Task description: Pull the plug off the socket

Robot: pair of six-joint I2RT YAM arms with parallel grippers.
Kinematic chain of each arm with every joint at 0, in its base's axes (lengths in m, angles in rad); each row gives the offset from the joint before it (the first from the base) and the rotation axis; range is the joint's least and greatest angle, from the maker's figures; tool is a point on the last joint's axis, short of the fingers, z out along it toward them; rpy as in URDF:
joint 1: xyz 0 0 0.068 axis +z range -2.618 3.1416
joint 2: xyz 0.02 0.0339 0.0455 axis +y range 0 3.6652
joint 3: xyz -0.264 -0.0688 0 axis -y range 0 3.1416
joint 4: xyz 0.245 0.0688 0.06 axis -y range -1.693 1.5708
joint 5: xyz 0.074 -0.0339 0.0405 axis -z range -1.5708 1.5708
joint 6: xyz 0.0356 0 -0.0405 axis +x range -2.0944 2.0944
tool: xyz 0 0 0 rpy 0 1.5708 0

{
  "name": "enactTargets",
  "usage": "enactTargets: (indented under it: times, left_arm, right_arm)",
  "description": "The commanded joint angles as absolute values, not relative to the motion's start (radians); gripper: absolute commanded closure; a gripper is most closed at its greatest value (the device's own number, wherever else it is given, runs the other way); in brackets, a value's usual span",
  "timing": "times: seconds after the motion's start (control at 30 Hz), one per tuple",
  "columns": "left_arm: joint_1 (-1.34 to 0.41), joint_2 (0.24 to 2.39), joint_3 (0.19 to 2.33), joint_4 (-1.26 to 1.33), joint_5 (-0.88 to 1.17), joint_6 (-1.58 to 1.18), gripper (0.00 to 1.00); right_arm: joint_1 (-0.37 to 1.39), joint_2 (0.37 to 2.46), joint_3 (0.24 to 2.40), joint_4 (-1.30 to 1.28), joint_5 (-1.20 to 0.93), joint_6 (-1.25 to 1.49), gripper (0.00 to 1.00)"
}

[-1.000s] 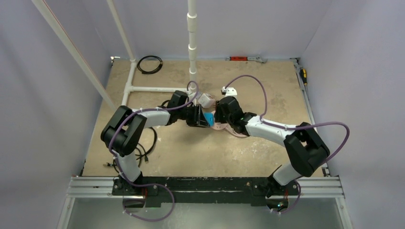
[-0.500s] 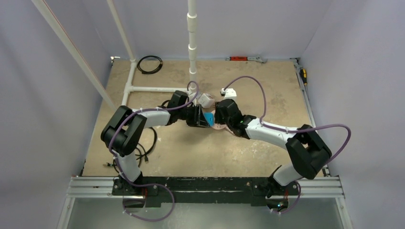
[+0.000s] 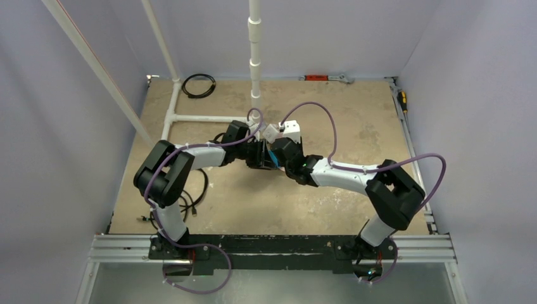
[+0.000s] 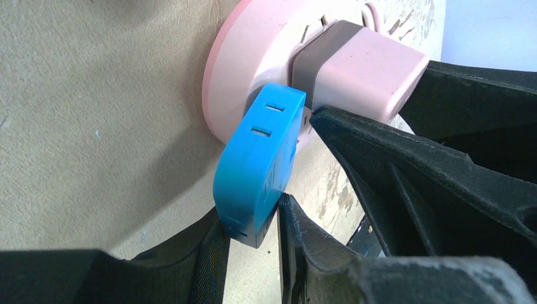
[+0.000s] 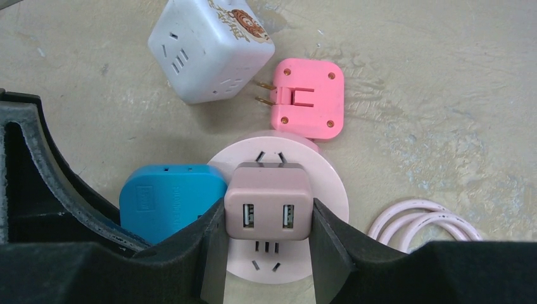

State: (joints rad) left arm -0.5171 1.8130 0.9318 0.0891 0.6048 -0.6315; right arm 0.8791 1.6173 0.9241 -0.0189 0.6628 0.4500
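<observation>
Two arms meet at mid-table [image 3: 253,202], a worn tan board with pale scuffs, boxed in by lavender walls [image 3: 443,38]. White pipes [image 3: 254,50] stand at the far side, and a black cable loop [image 3: 198,85] lies in the far left corner.

The socket [image 5: 329,190] is a flat, round, pale-pink disc lying face up, with small slots showing above and below the plug [image 5: 268,196]. That plug is a dusty-pink block with a grey-brown base and two USB ports on top, seated in the middle of the disc. A coiled pink cord [image 5: 424,221] lies just right of the disc. A blue block [image 5: 171,196] touches the disc's left rim, tilted against it. Beyond the disc sit a square adapter [image 5: 310,98], bright pink with two prongs, and a white cube [image 5: 206,47] the prongs point at.

The right claw [image 5: 269,231] pinches the plug, one pad on each side, directly over the socket; its left finger is wedged between plug and blue block. The left claw [image 4: 250,244] grips the blue block's outer edge between its pads, just beside the disc's rim.
</observation>
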Motion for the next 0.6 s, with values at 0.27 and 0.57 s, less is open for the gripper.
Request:
enactTargets:
  times: [0.27, 0.57]
  left_arm:
    - [-0.505, 1.842, 0.933, 0.046, 0.504, -0.571, 0.80]
    - [-0.505, 1.855, 0.933, 0.045, 0.509, -0.573, 0.80]
  right_arm:
    - [0.801, 1.578, 0.908, 0.022, 0.414, 0.466, 1.00]
    - [0.689, 1.557, 0.860, 0.087, 0.166, 0.476, 1.00]
